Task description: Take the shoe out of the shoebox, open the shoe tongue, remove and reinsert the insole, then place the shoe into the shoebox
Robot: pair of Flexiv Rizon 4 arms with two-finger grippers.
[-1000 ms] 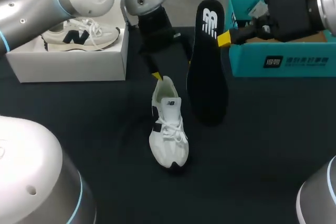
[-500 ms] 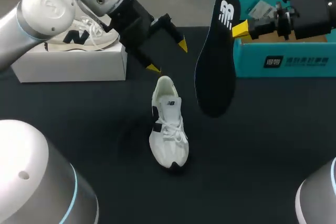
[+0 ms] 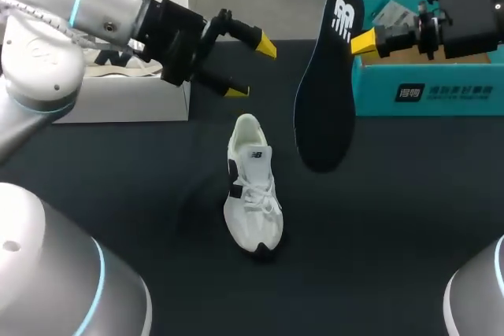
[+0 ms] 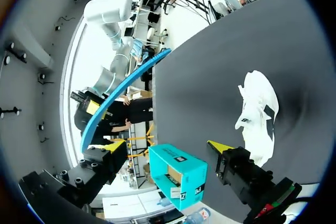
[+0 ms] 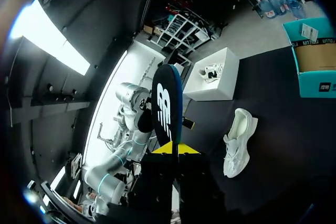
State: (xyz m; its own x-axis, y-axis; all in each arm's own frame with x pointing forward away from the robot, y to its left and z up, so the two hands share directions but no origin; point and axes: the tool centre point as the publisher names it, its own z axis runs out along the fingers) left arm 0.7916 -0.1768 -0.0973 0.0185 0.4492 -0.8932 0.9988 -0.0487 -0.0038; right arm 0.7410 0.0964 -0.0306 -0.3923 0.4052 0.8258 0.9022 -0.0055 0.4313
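Observation:
A white shoe [image 3: 252, 186] lies on the black table, toe toward me, with nothing touching it. Its black insole [image 3: 324, 92] hangs upright in the air to the right of it, with my right gripper [image 3: 364, 41] shut on its upper end. The right wrist view shows the insole [image 5: 167, 109] standing up from that gripper [image 5: 176, 149], with the shoe [image 5: 237, 141] below on the table. My left gripper [image 3: 252, 68] stands open above and behind the shoe's heel, holding nothing. In the left wrist view the shoe [image 4: 260, 114] lies beyond the spread fingers of the left gripper [image 4: 165, 146].
A white shoebox [image 3: 118, 104] holding a second shoe [image 3: 118, 59] stands at the back left, under my left arm. A teal shoebox [image 3: 425, 92] stands at the back right, under my right arm; it also appears as the teal shoebox [image 4: 178, 177] in the left wrist view.
My left gripper has drawn back and up to the left, away from the shoe's heel, staying open. My right arm has moved the insole a little to the right.

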